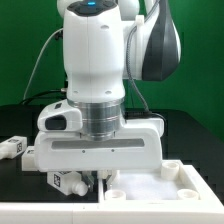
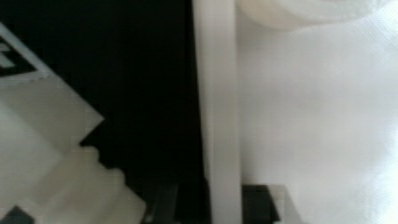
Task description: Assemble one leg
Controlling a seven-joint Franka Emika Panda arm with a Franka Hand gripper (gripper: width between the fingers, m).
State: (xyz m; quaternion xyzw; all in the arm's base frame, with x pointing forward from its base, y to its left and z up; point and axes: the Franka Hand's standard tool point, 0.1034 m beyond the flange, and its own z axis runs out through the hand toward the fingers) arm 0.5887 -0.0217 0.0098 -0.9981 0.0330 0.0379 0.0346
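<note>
My gripper (image 1: 96, 180) is low over the table at the left edge of the large white square panel (image 1: 165, 190). In the wrist view the two dark fingers (image 2: 263, 203) stand on either side of the panel's upright white edge (image 2: 214, 100) and seem to touch it. One leg (image 1: 69, 183), a stubby white peg with black-and-white tags, lies just to the exterior view's left of the fingers. A tagged white shape (image 2: 15, 58) in the wrist view may be this leg. A second leg (image 1: 12, 147) lies farther to the exterior view's left.
The table top is black (image 1: 25, 120), with a green wall behind. The panel has a round corner hole (image 1: 121, 186) close to the fingers. A blurred white mass (image 2: 39, 160) fills one corner of the wrist view.
</note>
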